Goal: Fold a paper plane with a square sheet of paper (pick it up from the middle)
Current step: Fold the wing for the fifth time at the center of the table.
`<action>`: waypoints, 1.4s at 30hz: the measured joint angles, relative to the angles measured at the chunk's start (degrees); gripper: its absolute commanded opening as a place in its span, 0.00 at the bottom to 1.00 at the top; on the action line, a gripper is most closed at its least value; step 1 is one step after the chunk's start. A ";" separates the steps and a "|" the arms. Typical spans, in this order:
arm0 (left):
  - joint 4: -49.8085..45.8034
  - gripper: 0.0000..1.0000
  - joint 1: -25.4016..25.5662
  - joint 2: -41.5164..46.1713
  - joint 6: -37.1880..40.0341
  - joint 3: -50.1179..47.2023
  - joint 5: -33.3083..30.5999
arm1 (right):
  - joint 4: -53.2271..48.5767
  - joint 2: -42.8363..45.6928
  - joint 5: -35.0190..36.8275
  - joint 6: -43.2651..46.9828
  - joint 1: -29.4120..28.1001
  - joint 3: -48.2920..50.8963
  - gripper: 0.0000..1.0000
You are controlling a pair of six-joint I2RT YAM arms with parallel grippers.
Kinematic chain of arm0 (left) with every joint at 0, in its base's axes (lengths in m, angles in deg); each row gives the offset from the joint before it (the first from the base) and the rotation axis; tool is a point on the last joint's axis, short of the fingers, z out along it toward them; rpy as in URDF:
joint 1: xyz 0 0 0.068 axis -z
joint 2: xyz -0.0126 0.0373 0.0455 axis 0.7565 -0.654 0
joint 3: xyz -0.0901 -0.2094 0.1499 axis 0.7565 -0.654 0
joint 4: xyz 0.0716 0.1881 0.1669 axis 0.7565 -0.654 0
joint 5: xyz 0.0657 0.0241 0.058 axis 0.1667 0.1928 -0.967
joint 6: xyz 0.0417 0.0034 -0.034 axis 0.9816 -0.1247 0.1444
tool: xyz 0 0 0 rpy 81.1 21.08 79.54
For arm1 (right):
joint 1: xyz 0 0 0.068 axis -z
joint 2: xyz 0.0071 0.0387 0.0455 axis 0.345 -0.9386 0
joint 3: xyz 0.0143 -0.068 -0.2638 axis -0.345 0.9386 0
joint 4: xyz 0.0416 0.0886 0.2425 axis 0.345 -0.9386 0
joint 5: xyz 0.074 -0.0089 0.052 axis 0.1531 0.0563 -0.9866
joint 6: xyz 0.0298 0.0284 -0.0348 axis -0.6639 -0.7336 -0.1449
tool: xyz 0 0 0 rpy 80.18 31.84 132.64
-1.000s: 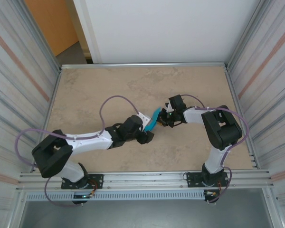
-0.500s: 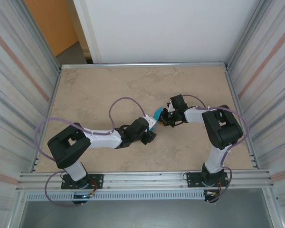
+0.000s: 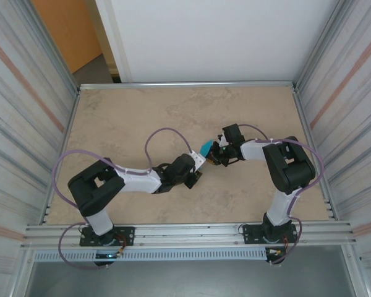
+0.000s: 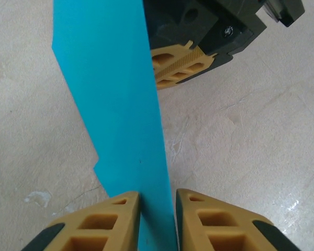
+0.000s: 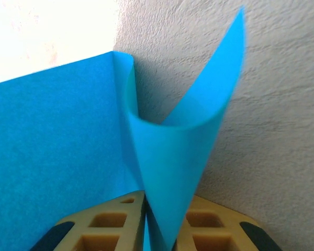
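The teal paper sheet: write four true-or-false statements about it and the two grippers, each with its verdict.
1. The left gripper has the square sheet of paper between its fingers. True.
2. The sheet lies flat on the table. False: it stands on edge between the grippers, partly curled.
3. The right gripper pinches a curled part of the sheet. True.
4. The grippers work at opposite corners of the table. False: they meet near its middle.

L end effector [image 4: 157, 205] & R end effector [image 5: 160, 208] tip-to-tip, both jaws partly open
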 measured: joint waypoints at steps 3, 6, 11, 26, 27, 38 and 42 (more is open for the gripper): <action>0.04 0.19 0.00 -0.74 0.28 0.37 0.59 | 0.76 0.02 -0.72 0.00 0.26 0.31 0.26; 0.09 0.18 0.00 -1.73 0.42 1.01 1.55 | 1.70 0.52 -1.16 0.02 0.52 1.01 0.31; 0.24 0.16 0.00 -2.58 0.42 1.51 2.69 | 1.60 2.58 -1.07 0.04 1.64 2.86 0.39; 0.94 0.15 -0.83 -3.98 -0.57 2.51 6.73 | -7.32 21.44 6.67 0.11 9.51 12.96 0.50; 1.40 0.14 -1.22 -3.98 -0.92 2.38 7.48 | -8.09 22.67 7.08 0.17 9.77 12.98 0.51; 2.58 0.13 -5.05 -4.76 -4.20 2.08 16.20 | -12.24 22.69 5.55 2.21 5.79 8.57 0.53; 2.58 0.13 -6.19 -5.60 -5.68 2.08 19.91 | -12.94 21.35 6.93 4.24 2.78 6.49 0.56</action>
